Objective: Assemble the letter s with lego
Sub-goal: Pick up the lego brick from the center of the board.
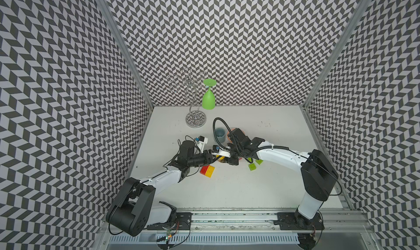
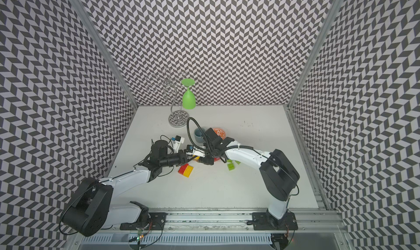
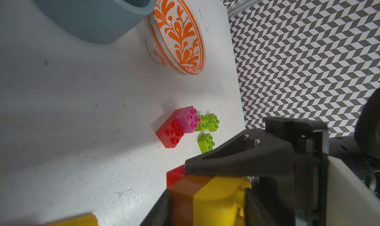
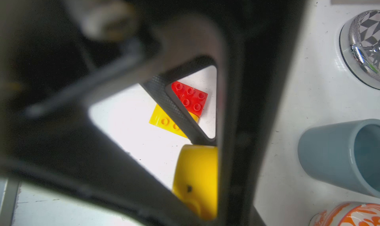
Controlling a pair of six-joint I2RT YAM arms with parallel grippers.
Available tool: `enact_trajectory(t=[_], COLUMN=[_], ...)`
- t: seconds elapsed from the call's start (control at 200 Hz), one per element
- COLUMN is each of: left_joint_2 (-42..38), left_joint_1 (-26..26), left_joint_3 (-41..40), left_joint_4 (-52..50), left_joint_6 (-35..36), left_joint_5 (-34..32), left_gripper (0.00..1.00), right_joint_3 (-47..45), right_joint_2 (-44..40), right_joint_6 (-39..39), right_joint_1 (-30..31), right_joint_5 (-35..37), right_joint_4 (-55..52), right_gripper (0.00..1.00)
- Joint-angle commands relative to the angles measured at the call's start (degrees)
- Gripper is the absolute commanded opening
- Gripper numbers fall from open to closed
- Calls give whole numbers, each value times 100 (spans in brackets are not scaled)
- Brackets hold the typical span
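Stereo head high up, wrist cams close in.
Both top views looked steeply down from the arm-base side, sharing the whole table (image 1: 238, 189); both wrist views sat low, sharing the blue cup (image 3: 86, 19) and orange-patterned bowl (image 3: 178, 34).

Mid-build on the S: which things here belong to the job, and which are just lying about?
Job: yellow-and-brown stack, red-and-yellow pair, red-and-pink pair, green bricks.
Lying about: blue cup, orange bowl, green glass, wire rack.
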Motion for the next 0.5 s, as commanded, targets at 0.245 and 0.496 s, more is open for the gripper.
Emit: enact_trajectory(t=[0.245,0.496], left_joint_2=[-155,-292], left_joint_1=[-56,-52], left_joint_3=[173,147], left_joint_4=[20,-2], left_joint_6=[123,151], left_joint_5=[235,184], left_gripper=[32,42], right_joint_3=[206,161], right_joint_2=[160,132], right_joint_6=[-170,-171], right_joint_1=[59,52], right_joint_5=[-86,-132], right_joint_4=[122,119], right_gripper=[28,22])
